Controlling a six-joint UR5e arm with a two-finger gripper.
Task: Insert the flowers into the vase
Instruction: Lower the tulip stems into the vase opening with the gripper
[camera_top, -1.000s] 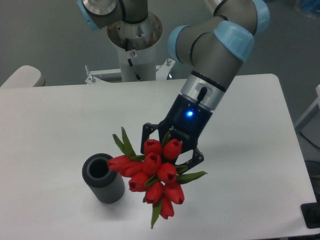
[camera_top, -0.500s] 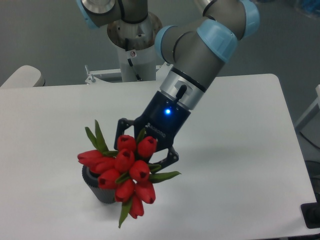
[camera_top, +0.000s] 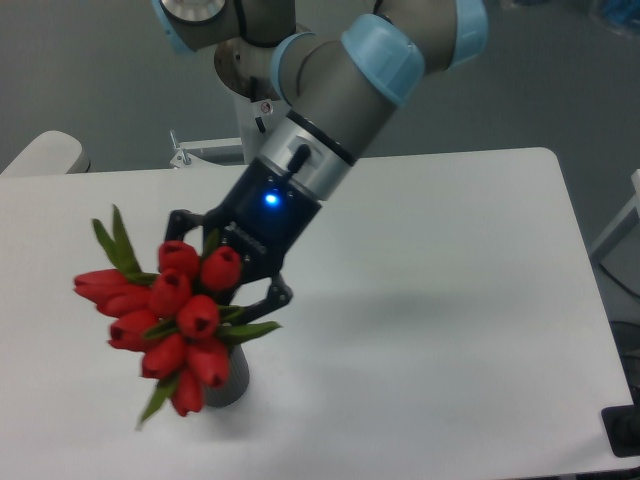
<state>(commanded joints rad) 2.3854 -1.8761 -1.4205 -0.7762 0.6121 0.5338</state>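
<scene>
Flowers (camera_top: 165, 325) are clamped in the gripper (camera_top: 228, 275) at lower left of the frame, buds tipped toward the camera, probably so the hidden stems aim down at the vase (camera_top: 232, 381). Vase is mostly covered by the bunch, so can't tell if the stems are in.
</scene>
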